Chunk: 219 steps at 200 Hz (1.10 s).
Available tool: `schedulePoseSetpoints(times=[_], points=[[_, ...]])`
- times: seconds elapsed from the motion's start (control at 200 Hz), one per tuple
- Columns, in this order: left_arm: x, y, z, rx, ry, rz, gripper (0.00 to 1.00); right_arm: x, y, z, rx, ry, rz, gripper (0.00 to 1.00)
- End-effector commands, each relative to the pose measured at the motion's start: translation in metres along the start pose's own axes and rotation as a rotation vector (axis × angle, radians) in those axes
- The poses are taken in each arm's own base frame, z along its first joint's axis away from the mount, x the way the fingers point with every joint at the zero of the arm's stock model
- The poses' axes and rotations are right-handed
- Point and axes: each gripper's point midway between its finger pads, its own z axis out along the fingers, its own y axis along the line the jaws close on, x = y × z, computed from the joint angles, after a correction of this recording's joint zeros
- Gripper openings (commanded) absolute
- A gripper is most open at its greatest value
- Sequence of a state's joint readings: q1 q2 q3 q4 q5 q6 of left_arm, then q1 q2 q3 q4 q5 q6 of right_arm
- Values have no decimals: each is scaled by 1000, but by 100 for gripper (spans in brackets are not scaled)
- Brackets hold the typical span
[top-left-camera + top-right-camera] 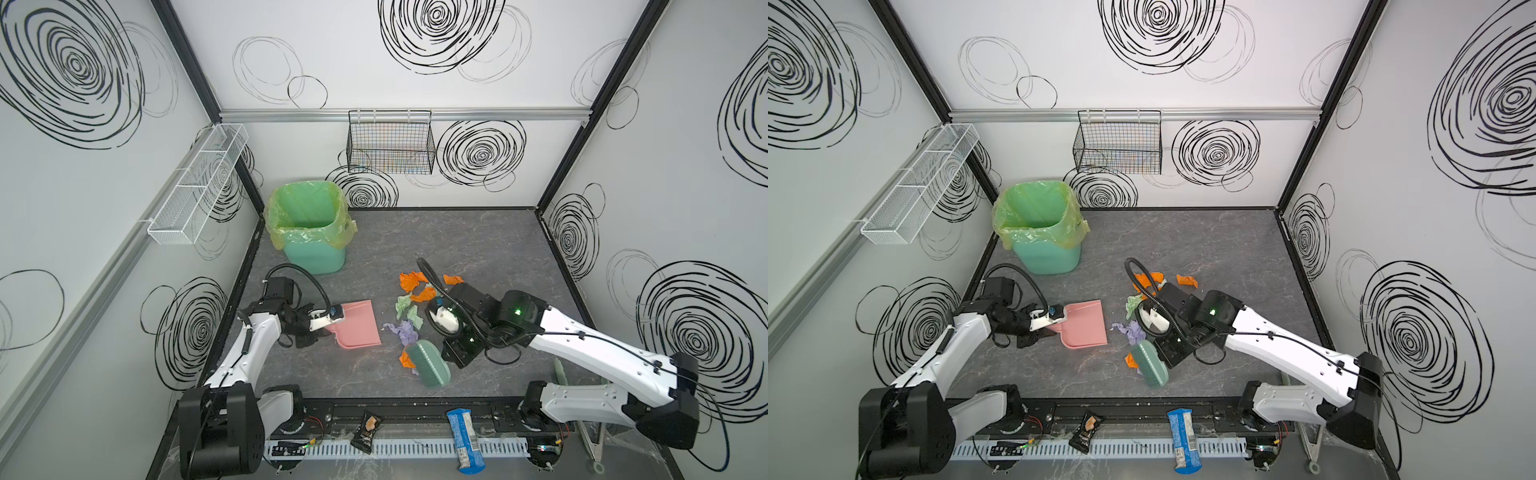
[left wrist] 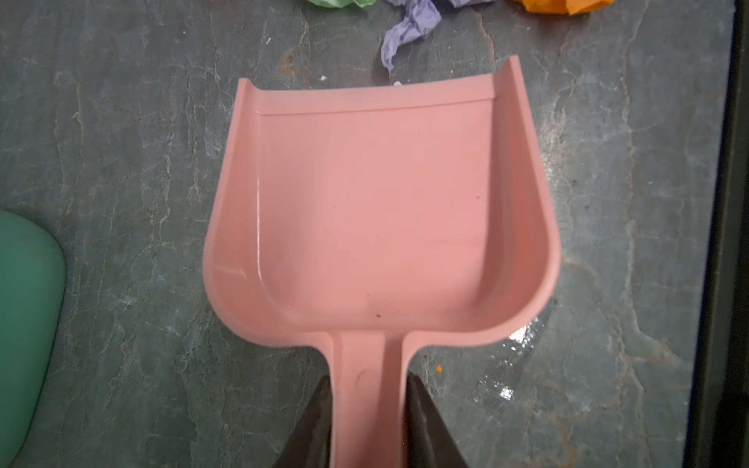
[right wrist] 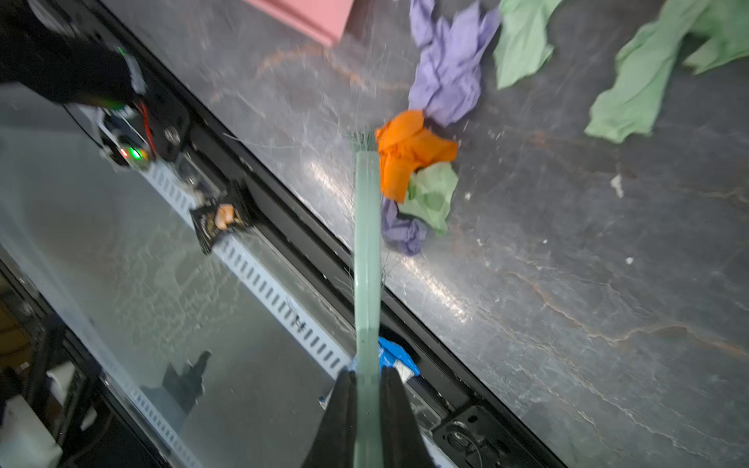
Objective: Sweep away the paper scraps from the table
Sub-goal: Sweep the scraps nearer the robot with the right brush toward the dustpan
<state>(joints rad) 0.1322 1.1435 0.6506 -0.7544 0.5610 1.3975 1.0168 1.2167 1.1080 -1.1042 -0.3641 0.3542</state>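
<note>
Right gripper [image 3: 368, 379]: fingers clamped on the green hand brush [image 3: 367, 243], near the front edge of the table [image 1: 478, 237]. Some paper scraps [image 1: 409, 281] touch the brush; the rest lie mid-table beside the pink dustpan [image 2: 373, 194]. Left gripper [image 2: 368, 383]: fingers pinching the dustpan handle. Lined green bin [image 1: 309, 232] at far left.

Left pincer [image 1: 1054, 325] clamped on pink dustpan [image 1: 1086, 328] handle; right pincer [image 1: 1163, 357] grips green brush [image 1: 1152, 368], touching paper scraps [image 1: 1133, 330] on tabletop [image 1: 1204, 249].
</note>
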Motion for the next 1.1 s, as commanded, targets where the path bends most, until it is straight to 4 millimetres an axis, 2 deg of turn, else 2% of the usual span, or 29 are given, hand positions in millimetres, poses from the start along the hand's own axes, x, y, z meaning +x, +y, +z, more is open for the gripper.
schedulePoseSetpoints(times=[0.0, 0.11, 0.295, 0.45, 0.67, 0.805, 0.921, 0.996, 1.091], points=[[-7, -1, -6, 5, -28, -7, 0, 2, 8, 2, -12, 18, -133, 0], [-7, -2, -7, 4, -24, -4, 0, -14, 0, 0, 59, -27, -162, 0], [-8, 0, -7, -3, -26, -5, 0, -31, -36, 13, 261, -13, -119, 0], [-7, -1, -6, 4, -28, -9, 0, -40, -50, 21, 294, 3, -66, 0], [-6, -2, -4, 5, -31, -8, 0, -59, -78, 6, 373, -54, 40, 0], [-6, -2, -3, 11, -31, -18, 0, -75, -71, -1, 343, -126, 26, 0], [0, 3, 0, -9, -7, -37, 0, -82, -53, -6, 295, -162, -32, 0], [6, 6, 3, -24, 19, -41, 0, -87, -46, -22, 291, -196, -52, 0], [11, 9, 5, -28, 40, -43, 0, -98, -42, -55, 301, -278, -52, 0]])
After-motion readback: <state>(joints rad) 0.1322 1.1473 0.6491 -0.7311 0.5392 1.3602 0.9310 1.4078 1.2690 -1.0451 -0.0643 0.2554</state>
